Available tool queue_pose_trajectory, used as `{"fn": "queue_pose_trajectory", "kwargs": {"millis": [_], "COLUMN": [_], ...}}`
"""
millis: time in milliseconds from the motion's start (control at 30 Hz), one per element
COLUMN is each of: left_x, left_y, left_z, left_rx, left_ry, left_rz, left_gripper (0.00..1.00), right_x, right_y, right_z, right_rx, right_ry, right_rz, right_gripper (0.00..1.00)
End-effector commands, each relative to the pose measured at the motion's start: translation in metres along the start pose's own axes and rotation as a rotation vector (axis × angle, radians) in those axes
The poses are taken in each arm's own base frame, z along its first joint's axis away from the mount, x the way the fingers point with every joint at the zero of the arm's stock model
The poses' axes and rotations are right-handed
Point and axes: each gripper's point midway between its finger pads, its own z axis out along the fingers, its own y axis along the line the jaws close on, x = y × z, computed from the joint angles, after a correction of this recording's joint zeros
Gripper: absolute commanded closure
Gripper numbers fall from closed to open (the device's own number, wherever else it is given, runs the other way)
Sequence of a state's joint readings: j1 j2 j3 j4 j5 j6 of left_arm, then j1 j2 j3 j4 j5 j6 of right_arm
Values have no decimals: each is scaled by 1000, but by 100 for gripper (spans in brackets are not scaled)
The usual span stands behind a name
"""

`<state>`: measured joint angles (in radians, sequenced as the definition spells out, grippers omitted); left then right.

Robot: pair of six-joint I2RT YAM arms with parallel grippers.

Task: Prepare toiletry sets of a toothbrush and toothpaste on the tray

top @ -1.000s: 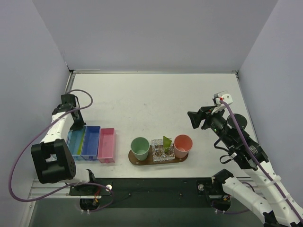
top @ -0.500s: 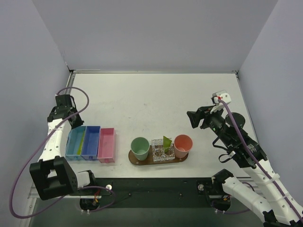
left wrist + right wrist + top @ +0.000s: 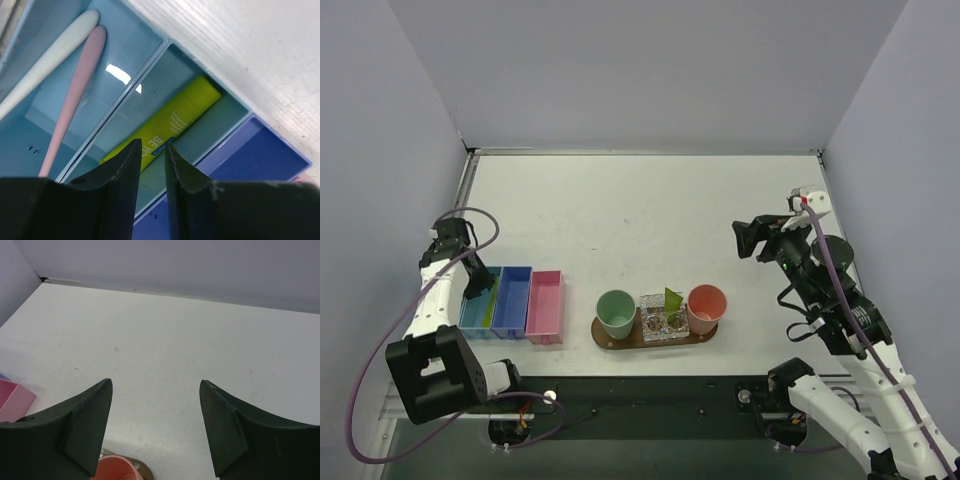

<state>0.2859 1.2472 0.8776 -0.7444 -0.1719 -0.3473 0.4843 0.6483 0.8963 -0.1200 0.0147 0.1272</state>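
The pink toothbrush (image 3: pixel 75 95) lies in a light blue bin (image 3: pixel 478 305) beside a white one (image 3: pixel 45 65). In the neighbouring compartment lies a yellow toothpaste tube (image 3: pixel 167 122). My left gripper (image 3: pixel 151 150) (image 3: pixel 477 281) hangs just above that tube, its jaws a narrow gap apart with nothing between them. The brown oval tray (image 3: pixel 610 341) carries a green cup (image 3: pixel 616 313), a clear holder (image 3: pixel 663 320) with a green pointed item in it, and a salmon cup (image 3: pixel 706 307). My right gripper (image 3: pixel 155 382) (image 3: pixel 748 238) is open and empty, in the air beyond the salmon cup (image 3: pixel 112 470).
A dark blue bin (image 3: pixel 512 300) and a pink bin (image 3: pixel 545 305) stand side by side right of the light blue one. The table's side walls rise close to both arms. The dark blue bin (image 3: pixel 260 165) lies right of my left fingers.
My left gripper has opened slightly and that arm has drawn nearer over the light blue bin. My right arm has shifted right, its jaws a touch wider.
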Motion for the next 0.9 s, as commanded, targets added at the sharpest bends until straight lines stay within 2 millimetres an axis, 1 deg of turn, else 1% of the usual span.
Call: {"fn": "queue_pose_trajectory", "kwargs": {"millis": [0, 33, 67, 100, 133, 167, 200, 267, 333, 367, 433, 500, 567, 600, 667, 733, 867], "left_x": [0, 0, -2, -4, -6, -7, -9, -7, -4, -2, 2, 6, 9, 9, 9, 10, 10], "left_y": [1, 2, 3, 4, 6, 6, 5, 1, 0, 0, 0, 1, 4, 5, 6, 4, -2], "left_z": [4, 4, 2, 0, 0, -1, 0, 5, 9, 13, 17, 22, 23, 23, 22, 23, 24], "left_rx": [-7, -10, -16, -19, -32, -32, -28, -11, -16, -18, -26, -42, -66, -72, -75, -65, -21], "left_ry": [-13, -19, -31, -41, -50, -55, -58, -36, -7, 12, 38, 65, 83, 85, 80, 84, 77], "left_rz": [-63, -66, -76, -76, -77, -75, -69, -51, -49, -41, -39, -41, -46, -47, -51, -41, -23], "left_gripper": [65, 65, 64, 64, 64, 64, 63, 62, 62, 61, 59, 58, 57, 56, 55, 54, 53], "right_x": [-34, -43, -43, -48, -58, -54, -55, -53, -47, -47, -40, -39, -32, -31, -23, -11, 2], "right_y": [-34, -40, -49, -68, -72, -82, -96, -112, -129, -138, -145, -151, -159, -160, -168, -171, -180], "right_z": [21, 23, 32, 33, 33, 41, 40, 44, 40, 38, 33, 26, 20, 18, 15, 15, 17], "right_rx": [143, 160, 187, 246, 248, 276, 323, 382, 461, 507, 547, 589, 635, 646, 691, 719, 778], "right_ry": [-49, -60, -48, -54, -64, -42, -45, -21, 10, 14, 41, 54, 91, 97, 124, 151, 169], "right_rz": [30, 52, 92, 117, 135, 152, 165, 168, 184, 193, 209, 204, 196, 196, 197, 217, 257], "right_gripper": [36, 36, 37, 37, 38, 38, 38, 39, 39, 39, 39, 39, 39, 39, 39, 39, 39]}}
